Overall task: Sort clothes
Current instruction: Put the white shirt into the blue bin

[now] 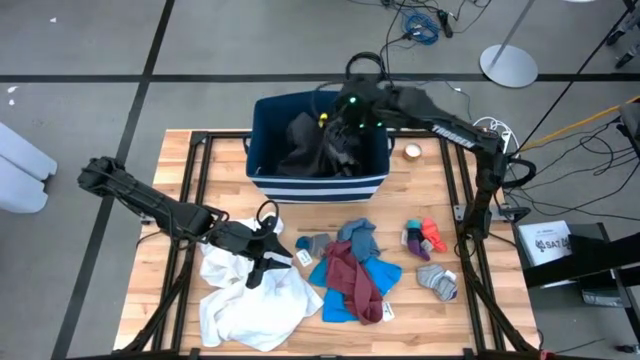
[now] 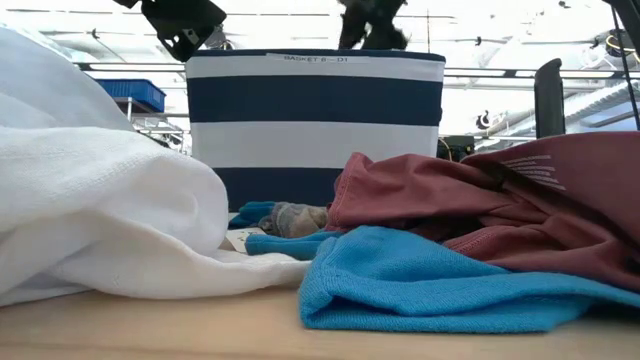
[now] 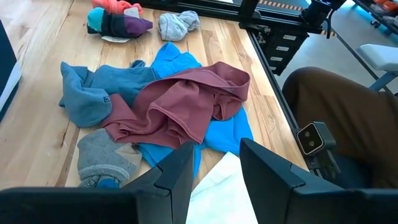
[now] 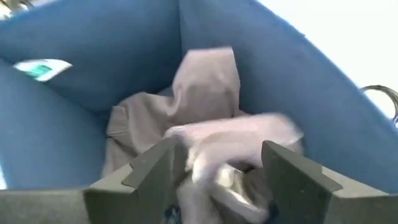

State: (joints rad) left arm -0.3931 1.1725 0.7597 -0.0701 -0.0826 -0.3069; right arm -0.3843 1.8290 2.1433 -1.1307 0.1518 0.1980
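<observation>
Your right gripper (image 1: pixel 340 135), upper centre of the high view, hangs over the navy bin (image 1: pixel 266 112) with jaws spread around the dark grey garment (image 1: pixel 310 140); let it settle low, then lift straight up (walls crowd close). Your left gripper (image 1: pixel 268 250), jaws spread, waits over the white garment (image 1: pixel 250 300) at lower left; remaining clothes (image 1: pixel 350 275) lie centre.

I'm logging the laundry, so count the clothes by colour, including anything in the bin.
White garment: 1
Dark grey garment, in the bin: 1
Maroon garment: 1
Bright blue garment: 1
Grey-blue garment: 1
Grey socks: 2
Multicoloured sock bundle: 1
Coral-red sock bundle: 1
Total: 9
</observation>
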